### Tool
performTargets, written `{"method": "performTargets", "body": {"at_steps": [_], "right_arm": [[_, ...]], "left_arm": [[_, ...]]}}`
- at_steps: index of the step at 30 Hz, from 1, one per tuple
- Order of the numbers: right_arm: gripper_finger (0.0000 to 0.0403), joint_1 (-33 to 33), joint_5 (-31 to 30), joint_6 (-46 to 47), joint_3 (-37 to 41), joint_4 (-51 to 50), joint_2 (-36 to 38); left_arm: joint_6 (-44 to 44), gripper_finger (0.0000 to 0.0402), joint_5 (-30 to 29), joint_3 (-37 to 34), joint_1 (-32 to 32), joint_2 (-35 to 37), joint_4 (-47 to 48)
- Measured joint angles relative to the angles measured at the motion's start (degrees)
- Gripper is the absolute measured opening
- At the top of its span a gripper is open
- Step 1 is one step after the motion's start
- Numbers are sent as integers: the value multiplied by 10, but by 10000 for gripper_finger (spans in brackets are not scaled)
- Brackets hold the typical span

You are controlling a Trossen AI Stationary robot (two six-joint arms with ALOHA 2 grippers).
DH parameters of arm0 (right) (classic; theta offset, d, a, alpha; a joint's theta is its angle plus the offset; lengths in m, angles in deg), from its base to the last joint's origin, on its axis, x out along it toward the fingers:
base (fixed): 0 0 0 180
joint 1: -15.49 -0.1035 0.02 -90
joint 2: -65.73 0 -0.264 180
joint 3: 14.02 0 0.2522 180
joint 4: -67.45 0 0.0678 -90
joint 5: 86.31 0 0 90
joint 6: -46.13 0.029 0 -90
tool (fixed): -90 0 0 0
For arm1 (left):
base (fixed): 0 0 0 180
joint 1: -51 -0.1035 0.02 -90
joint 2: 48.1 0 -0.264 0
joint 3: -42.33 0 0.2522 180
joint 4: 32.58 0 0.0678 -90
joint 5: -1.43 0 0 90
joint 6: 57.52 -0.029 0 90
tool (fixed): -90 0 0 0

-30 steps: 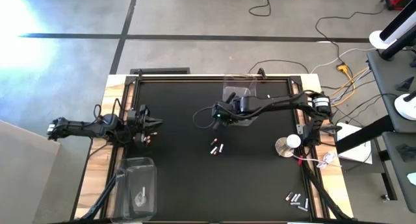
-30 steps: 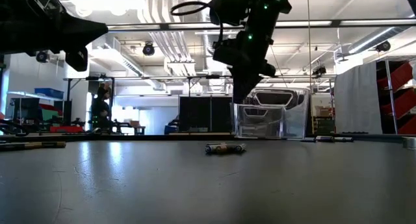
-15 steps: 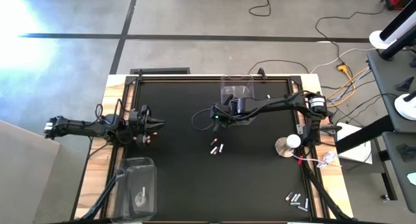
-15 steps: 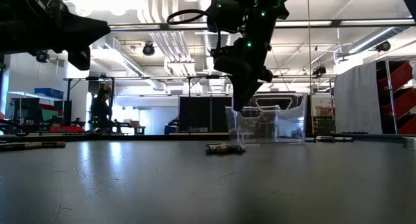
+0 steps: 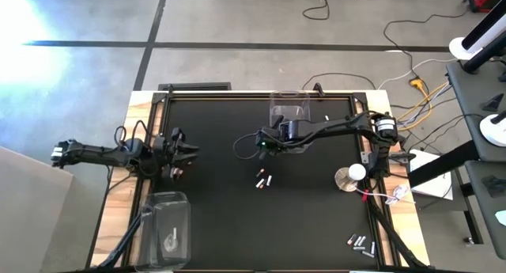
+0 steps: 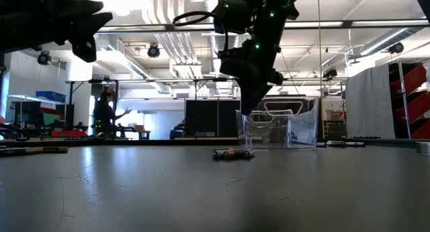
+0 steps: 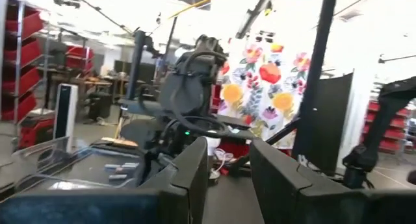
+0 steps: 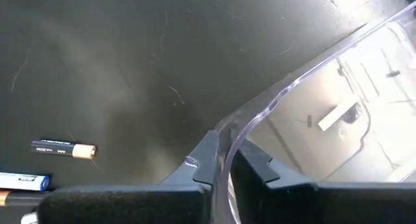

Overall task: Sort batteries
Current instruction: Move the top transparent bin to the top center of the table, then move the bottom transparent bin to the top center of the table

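Observation:
Batteries lie loose on the black mat: a few at mid-table [image 5: 263, 179] [image 6: 232, 153], several near the right front corner [image 5: 360, 243], and a few at the left edge [image 5: 175, 172]. My right gripper [image 5: 270, 142] [image 8: 227, 162] is shut on a clear plastic bin [image 5: 288, 115] [image 6: 279, 128] at the far middle. A few of the batteries [image 8: 65, 149] lie close by it. My left gripper [image 5: 190, 154] [image 7: 229, 169] hovers open above the left-edge batteries, pointing toward the table's right and tipped slightly up, with nothing between its fingers. My right gripper pinches the clear bin's wall at its rim [image 8: 227, 136], at a rounded corner on the bin's near left side. One finger [image 8: 207, 160] stands on one face of the wall and the other on the opposite face. The fingers come slanting down from above.
A second clear bin [image 5: 168, 225] stands at the near left corner with something small inside. A round silver disc with a red wire [image 5: 348, 178] lies near the right edge. Cables run along the mat's right side. A person [image 6: 104, 114] stands far off in the room.
My left gripper has tipped its fingers upward while staying in place. The clear bin held by my right gripper has shifted a little on the mat, its edge moving leftward in the low view, then stayed still.

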Motion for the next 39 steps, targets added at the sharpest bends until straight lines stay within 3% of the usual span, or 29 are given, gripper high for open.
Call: {"method": "performTargets", "body": {"at_steps": [9, 12, 16, 19, 23, 28, 32, 39], "right_arm": [[116, -1, -39, -3, -1, -1, 4], [144, -7, -39, -6, -6, -4, 15], [177, -18, -39, -16, -11, -12, 43], [197, -35, -44, -26, -12, -13, 74], [210, -80, -53, -35, -12, -6, 114], [210, -159, -120, -33, -12, -3, 139], [211, -216, -164, -20, -12, 1, 136], [211, -275, -177, 8, -12, 5, 113]], "left_arm": [[-17, 96, 0, 76, 64, -73, 33], [-32, 98, -17, 130, 97, -110, 96], [-38, 113, -83, 222, 143, -163, 223], [-12, 125, -90, 310, 183, -204, 327], [59, 128, -90, 422, 262, -273, 439], [187, 122, -96, 533, 362, -383, 537], [303, 120, -99, 598, 424, -481, 599], [502, 120, -69, 688, 487, -633, 708]]}}
